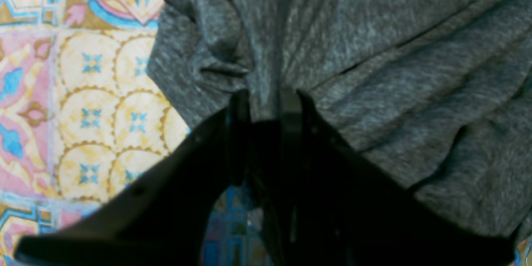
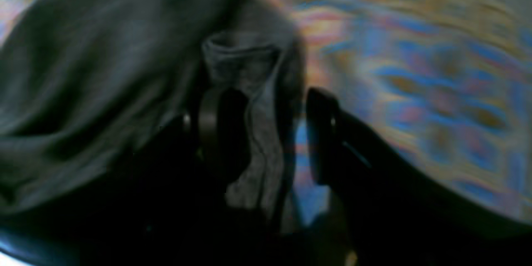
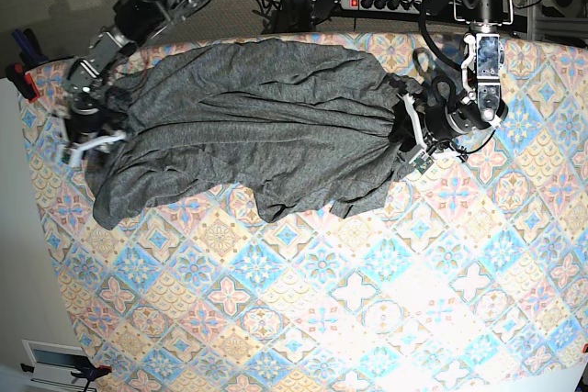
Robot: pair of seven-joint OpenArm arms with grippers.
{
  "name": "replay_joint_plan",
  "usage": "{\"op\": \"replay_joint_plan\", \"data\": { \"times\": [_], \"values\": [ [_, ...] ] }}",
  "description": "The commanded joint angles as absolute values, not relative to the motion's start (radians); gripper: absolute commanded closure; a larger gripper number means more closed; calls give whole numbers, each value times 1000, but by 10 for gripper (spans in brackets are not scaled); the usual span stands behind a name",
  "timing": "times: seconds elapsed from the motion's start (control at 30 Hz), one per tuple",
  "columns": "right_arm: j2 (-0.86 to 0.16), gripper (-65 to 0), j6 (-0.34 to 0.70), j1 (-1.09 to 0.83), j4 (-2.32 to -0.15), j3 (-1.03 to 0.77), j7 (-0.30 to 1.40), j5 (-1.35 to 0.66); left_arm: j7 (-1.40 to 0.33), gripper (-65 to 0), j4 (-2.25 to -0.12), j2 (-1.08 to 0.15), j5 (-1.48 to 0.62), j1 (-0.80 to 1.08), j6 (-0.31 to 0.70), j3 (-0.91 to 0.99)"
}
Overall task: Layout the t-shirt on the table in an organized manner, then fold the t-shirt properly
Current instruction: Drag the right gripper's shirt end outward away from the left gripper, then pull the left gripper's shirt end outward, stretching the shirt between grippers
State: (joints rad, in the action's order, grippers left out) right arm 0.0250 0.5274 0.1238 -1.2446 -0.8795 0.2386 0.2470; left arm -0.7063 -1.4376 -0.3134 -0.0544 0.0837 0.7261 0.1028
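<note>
— T-shirt (image 3: 248, 126): dark heather grey, spread wide across the far part of the table (image 3: 367, 300), heavily wrinkled, lower edge hanging in uneven lobes toward the near side
— Held anywhere?
— At one end. Left gripper (image 1: 266, 99), on the right in the base view: jaws nearly together, clamped on a bunched fold of the fabric, pleats fanning out from the pinch
— And the other end?
— Right gripper (image 2: 270, 133), on the left in the base view: jaws set wider, a thick wad of grey cloth between them, one finger (image 2: 224, 124) pressed against it. Wrist view badly blurred; gap visible between cloth and the other finger, so not yet gripped
— Surroundings?
— Tablecloth in pastel blue, pink and cream tiles, bare over the whole near half. Cables and a power strip (image 3: 386, 2) beyond the far edge
</note>
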Motion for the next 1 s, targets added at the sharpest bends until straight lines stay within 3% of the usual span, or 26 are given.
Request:
{"op": "replay_joint_plan", "data": {
  "times": [0.0, 0.07, 0.27, 0.53, 0.77, 0.97],
  "values": [
    [15, -255, 535, 125, -1264, -851, 228, 236, -964, -122, -1419, -332, 150, 128, 698, 99],
    [15, -215, 535, 113, -1262, -817, 223, 236, -969, -122, -1452, -332, 150, 134, 698, 99],
    [10, 0, 530, 113, -1259, -828, 228, 234, -969, -122, -1474, -331, 150, 134, 698, 99],
    [10, 0, 530, 120, -1205, -1047, 223, 237, -966, -122, -1475, -331, 150, 165, 698, 99],
    [-99, 0, 404, 168, -1069, -1087, 220, 236, -964, -122, -1475, -331, 150, 179, 698, 101],
    [-110, 0, 401, 177, -1027, -1106, 219, 234, -964, -122, -1475, -331, 150, 180, 698, 101]
  ]
}}
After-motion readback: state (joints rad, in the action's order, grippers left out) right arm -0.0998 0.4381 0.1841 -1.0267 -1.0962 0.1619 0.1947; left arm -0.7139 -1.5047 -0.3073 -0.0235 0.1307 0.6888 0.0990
